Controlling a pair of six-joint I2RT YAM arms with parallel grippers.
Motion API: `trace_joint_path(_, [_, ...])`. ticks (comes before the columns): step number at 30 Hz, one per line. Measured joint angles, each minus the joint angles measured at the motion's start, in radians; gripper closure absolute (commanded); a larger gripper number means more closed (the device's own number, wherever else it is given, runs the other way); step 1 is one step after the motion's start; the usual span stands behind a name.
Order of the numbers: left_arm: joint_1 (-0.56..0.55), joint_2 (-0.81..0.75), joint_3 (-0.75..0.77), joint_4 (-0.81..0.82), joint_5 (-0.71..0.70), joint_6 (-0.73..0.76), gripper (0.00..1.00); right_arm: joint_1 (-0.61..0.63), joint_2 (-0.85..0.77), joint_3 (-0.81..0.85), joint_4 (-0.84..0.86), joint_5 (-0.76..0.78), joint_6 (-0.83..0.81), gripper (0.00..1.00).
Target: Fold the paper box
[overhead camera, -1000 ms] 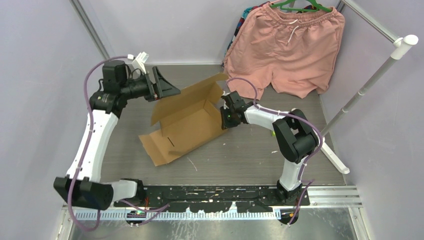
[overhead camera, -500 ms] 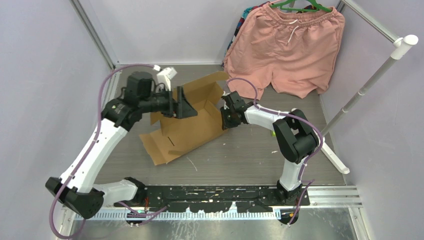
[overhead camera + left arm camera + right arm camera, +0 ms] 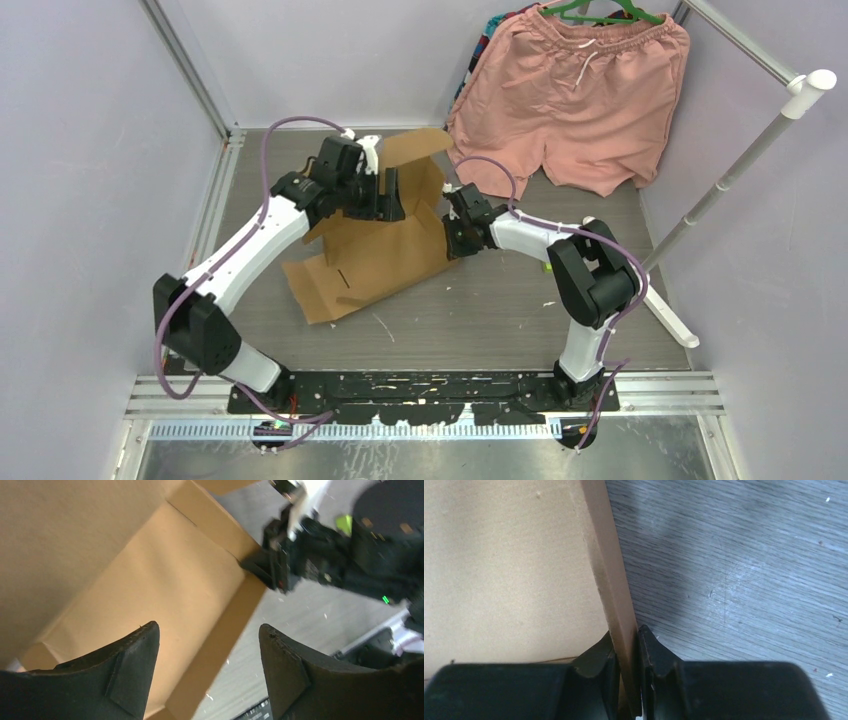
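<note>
From the overhead camera I see the paper box (image 3: 375,255) lying near the middle of the grey table (image 3: 480,310), skewed so that its long side runs from near-left to far-right. It is only partly formed. A flat flap spreads on the table at its near-left end, one panel stands up on the far side, and another flap tips over at the far corner, close to the pink shorts (image 3: 575,100) hanging at the back.

My right gripper (image 3: 447,235) sits at the box's right end, low by the table. On its wrist camera the right gripper (image 3: 625,642) is clamped onto the edge of an upright cardboard wall, a pad pressed to each face. The box floor (image 3: 509,570) is on one side and bare table on the other.

My left arm reaches across from the left, and the left gripper (image 3: 392,197) is over the far part of the box, beside the raised panel. On the left wrist camera the left gripper (image 3: 207,632) has its jaws spread wide with nothing between them, looking down onto the box's inner floor (image 3: 150,585) and side wall. The right gripper (image 3: 265,567) shows beyond, pinching that wall's end. I cannot tell whether the left fingertips touch the cardboard or hang just above it.
</note>
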Motion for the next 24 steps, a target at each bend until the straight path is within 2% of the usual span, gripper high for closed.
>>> trace_joint_path(8, [0.032,0.084,0.062,0.037,-0.190,-0.001,0.27,0.000,-0.011,-0.013,-0.008,0.011,-0.014,0.81])
trace_joint_path(18, [0.061,0.015,0.114,0.004,-0.236,0.001,0.25,0.000,-0.014,-0.016,-0.010,0.013,-0.020,0.81])
trace_joint_path(21, [0.135,-0.049,0.093,-0.012,-0.221,-0.001,0.25,0.000,-0.014,-0.016,-0.010,0.013,-0.021,0.81])
trace_joint_path(24, [0.259,-0.123,0.047,-0.012,-0.209,-0.013,0.24,0.000,-0.014,-0.016,-0.010,0.013,-0.022,0.81])
